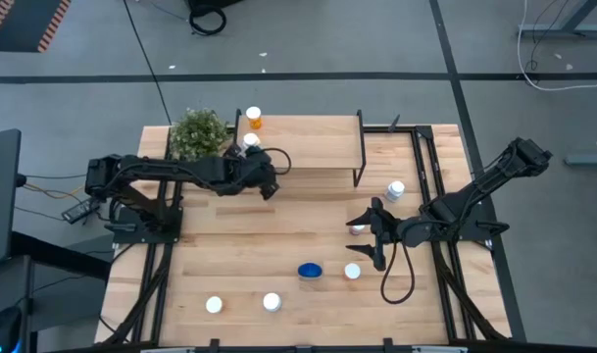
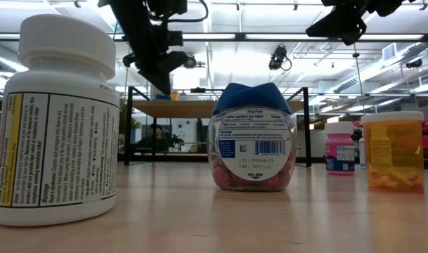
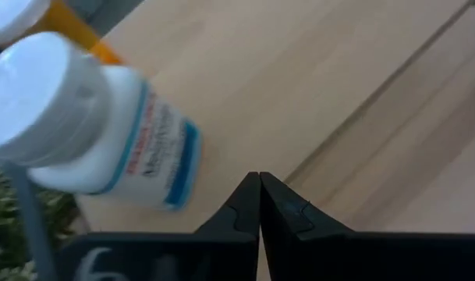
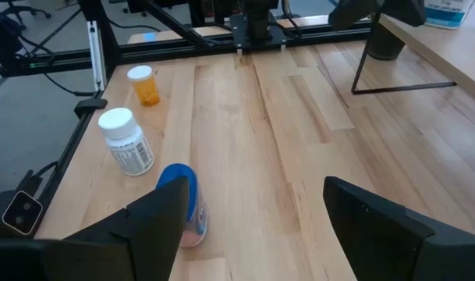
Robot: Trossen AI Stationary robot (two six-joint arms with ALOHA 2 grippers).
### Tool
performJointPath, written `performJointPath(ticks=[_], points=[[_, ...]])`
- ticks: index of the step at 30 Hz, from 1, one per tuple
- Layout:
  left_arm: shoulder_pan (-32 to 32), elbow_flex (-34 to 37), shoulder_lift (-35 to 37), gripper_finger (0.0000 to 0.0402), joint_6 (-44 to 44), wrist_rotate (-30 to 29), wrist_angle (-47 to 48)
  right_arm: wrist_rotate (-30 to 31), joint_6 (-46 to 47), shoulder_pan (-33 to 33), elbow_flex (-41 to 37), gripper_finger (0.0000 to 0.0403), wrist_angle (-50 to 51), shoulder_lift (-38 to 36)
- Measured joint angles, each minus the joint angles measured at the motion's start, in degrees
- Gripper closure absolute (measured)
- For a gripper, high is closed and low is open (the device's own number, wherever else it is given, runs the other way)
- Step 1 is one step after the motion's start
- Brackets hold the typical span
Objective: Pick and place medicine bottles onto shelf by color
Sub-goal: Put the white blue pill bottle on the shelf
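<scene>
The shelf (image 1: 308,147) stands at the table's far side. On its left end stand an orange bottle (image 1: 254,119) and a white bottle with a blue label (image 1: 251,142), which also shows in the left wrist view (image 3: 104,133). My left gripper (image 1: 263,175) is shut and empty just beside the white bottle, its tips (image 3: 260,178) over the shelf board. My right gripper (image 1: 374,235) hangs open and empty above the table's right middle, next to a pink bottle (image 1: 357,229). A blue-lidded bottle (image 4: 186,203) stands ahead of it.
A green plant (image 1: 198,132) stands left of the shelf. Loose bottles stand on the table: a white-capped one (image 1: 394,189) at the right, an orange one (image 2: 393,151), a white one (image 4: 126,140) and another orange one (image 4: 146,84) near the front edge.
</scene>
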State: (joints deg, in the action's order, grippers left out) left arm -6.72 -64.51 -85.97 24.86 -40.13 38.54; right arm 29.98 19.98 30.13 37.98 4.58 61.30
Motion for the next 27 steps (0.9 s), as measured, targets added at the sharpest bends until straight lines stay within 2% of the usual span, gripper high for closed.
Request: performJointPath(ticks=[5, 27], points=[[-1.1, 0.0, 0.0, 0.0394, 0.0, -3.1, 0.9, 0.0, 0.9, 0.1, 0.0, 0.0098, 0.0, 0.0], [-5.5, 0.0, 0.0, 0.0391, -1.0, -6.8, 3.8, -0.3, 1.9, 0.9, 0.0, 0.0098, 0.0, 0.0]])
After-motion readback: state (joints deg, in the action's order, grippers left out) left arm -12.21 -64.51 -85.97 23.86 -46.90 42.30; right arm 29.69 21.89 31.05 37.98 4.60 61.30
